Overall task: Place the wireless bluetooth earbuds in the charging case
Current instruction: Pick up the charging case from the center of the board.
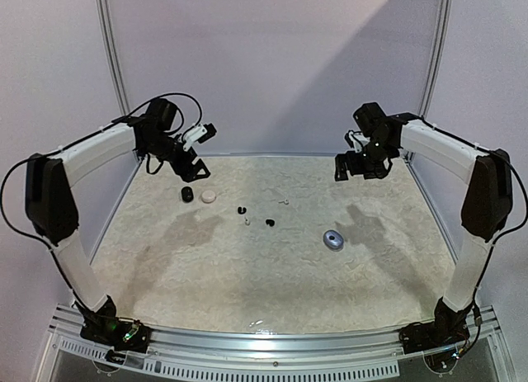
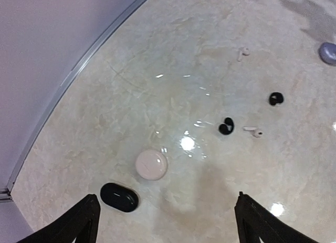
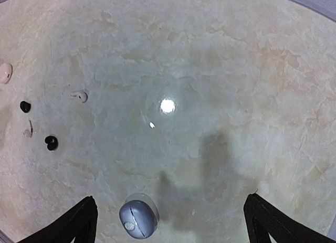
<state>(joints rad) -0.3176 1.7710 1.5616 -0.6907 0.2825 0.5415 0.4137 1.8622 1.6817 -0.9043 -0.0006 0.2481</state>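
Since nothing is in a case yet, the job has not started. Both the left claw point(image 2: 163, 222) and right claw point(image 3: 170, 222) hang wide and empty, high above the marbled beige table point(image 1: 272, 291). Closed cases, bluish-grey point(image 3: 137, 218), shiny black point(image 2: 119, 196) and round pinkish-white point(image 2: 151, 165), lie apart, with tiny black earbuds point(image 2: 226, 126) and white earbuds point(image 2: 253, 131) loose between them.

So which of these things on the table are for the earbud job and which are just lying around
For the job:
black earbuds
white earbuds
black case
pinkish-white case
blue-grey case

Just lying about:
nothing visible on the table
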